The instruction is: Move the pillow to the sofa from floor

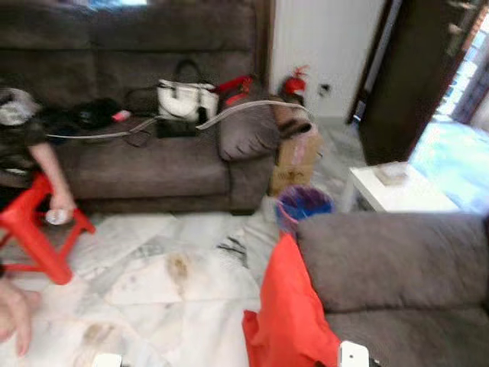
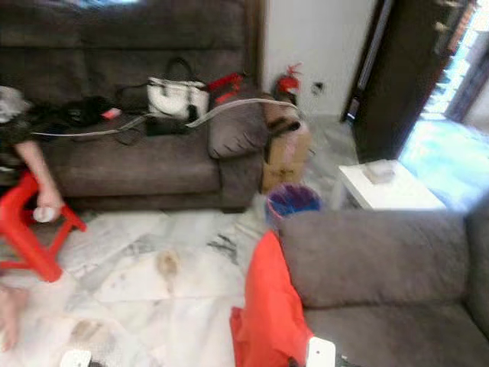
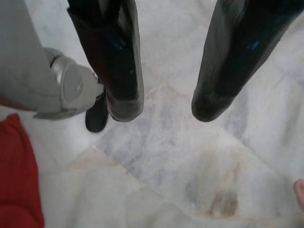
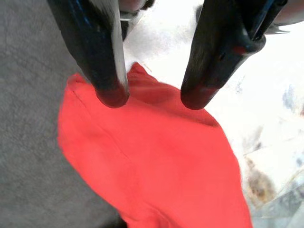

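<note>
Leaning against the outer side of the near sofa, the red pillow stands on edge on the marble floor, right at the sofa's front-left corner, so it's off the seat and the job isn't done yet. The right gripper hangs just above the pillow's top edge with its two black fingers parted and nothing between them; from the wrist camera the gap looks about wide enough to take the folded edge. The left gripper is also spread and empty, pointing down at bare marble, with the pillow just off to one side of it. So I'd call this the reach-in step, right before the grab. Next move, as I see it: drop the right gripper onto that top edge, pinch the fabric, then lift and swing it over the armrest onto the seat cushion. It's soft and floppy, so a shallow pinch could slip, better to go deep. Elsewhere, a person's arm rests by a red stool over at the left, well away from the pillow, and the far sofa along the wall is loaded with a white handbag and other clutter. A blue bin sits between the two sofas.
</note>
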Tool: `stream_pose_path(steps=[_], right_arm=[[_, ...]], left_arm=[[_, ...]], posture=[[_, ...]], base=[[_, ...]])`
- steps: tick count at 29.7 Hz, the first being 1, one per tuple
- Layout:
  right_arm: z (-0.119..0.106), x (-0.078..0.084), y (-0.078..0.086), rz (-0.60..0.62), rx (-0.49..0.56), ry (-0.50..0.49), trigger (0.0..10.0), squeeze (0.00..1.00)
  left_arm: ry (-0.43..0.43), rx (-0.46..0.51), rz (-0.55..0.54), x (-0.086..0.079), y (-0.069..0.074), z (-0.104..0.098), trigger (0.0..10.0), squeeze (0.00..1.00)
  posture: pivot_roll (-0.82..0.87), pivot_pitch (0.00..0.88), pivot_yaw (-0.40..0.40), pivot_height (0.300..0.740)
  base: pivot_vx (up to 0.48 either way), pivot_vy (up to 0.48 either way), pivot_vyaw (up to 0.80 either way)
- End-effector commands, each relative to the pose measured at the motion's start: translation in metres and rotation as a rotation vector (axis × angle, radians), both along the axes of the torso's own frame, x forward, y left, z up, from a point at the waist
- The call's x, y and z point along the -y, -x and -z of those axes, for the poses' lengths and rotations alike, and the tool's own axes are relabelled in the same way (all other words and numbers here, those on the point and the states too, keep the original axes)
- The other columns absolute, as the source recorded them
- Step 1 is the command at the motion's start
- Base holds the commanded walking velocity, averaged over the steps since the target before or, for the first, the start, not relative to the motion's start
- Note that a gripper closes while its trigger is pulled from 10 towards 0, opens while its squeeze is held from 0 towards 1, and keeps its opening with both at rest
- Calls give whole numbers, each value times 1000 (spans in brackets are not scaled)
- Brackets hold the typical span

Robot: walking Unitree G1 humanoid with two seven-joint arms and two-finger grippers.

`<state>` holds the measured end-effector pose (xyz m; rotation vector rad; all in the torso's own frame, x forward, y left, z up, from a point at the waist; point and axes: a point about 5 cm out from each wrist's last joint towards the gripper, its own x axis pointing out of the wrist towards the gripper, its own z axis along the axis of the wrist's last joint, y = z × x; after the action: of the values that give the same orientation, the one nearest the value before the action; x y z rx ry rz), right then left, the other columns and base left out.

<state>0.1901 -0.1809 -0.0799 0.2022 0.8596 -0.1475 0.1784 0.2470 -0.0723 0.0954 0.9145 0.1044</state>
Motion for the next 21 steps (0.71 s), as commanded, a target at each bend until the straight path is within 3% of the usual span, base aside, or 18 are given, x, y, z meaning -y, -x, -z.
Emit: stream_pose_path(steps=[1,12,21], right_arm=[[3,2,7,40,-28,-10,10000,0],[3,2,6,30,-28,-8,10000,0],[3,1,6,31,-28,-13,10000,0]], left_arm=[[4,-22,-11,-1,7,3,10000,0],[7,-18,-17,-1,6,3,10000,0],[6,-11,-17,-2,5,2,10000,0]], posture=[[107,64,-16,740],[108,64,-16,740],[109,65,-15,740]], base=[[0,0,0],[0,0,0],[268,0,0]])
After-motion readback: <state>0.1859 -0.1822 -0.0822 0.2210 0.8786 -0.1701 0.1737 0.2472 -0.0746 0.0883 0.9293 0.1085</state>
